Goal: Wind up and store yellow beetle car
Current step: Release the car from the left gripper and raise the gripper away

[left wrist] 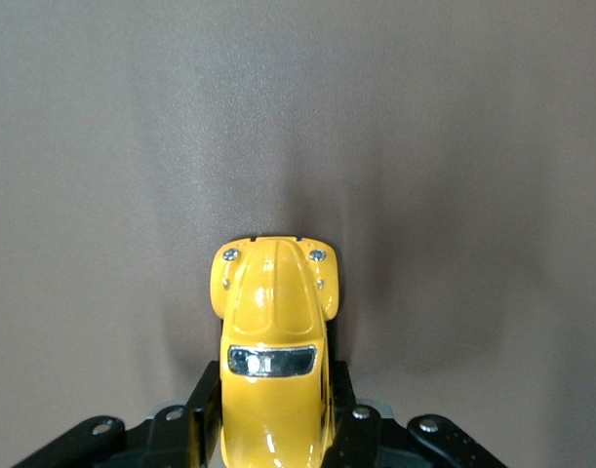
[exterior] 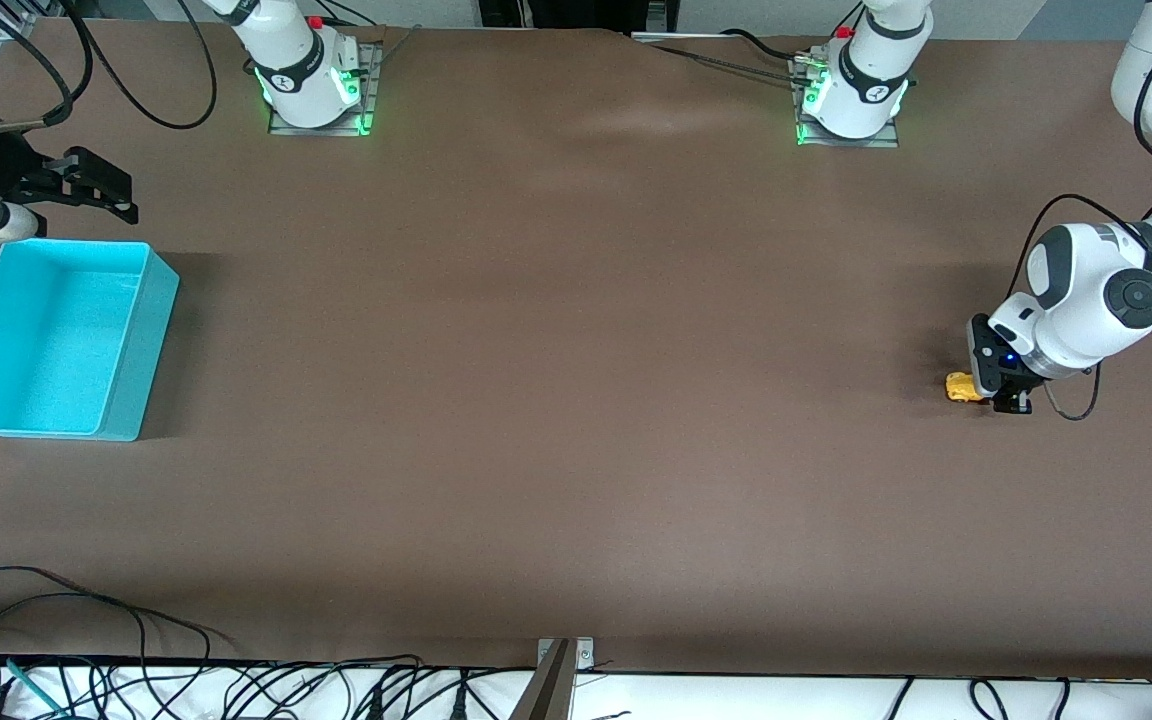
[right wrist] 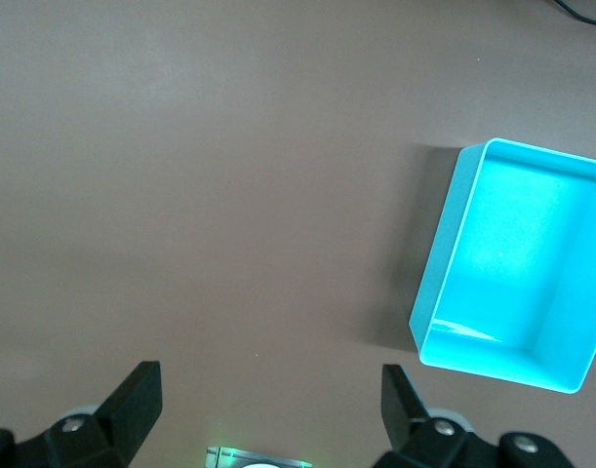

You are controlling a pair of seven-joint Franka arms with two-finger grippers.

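I see the left gripper (exterior: 1008, 400) releasing the car (exterior: 961, 386) at frame right; right gripper (exterior: 101, 190), upper left, spread, waiting above the bin (exterior: 141, 350).

Left arm: entering at the upper right of the front frame, bending down through its white elbow and wrist, with the left gripper (exterior: 1006, 395) sitting low at the table surface at the right-centre edge; its black fingers (left wrist: 202, 419) are opening at both flanks of the yellow beetle car (left wrist: 274, 341). Right arm: waiting at the upper left edge of the front frame, wrist held level, with the right gripper (exterior: 101, 188) hanging in the air there, its two fingers (right wrist: 134, 402) standing spread wide apart and gripping nothing.
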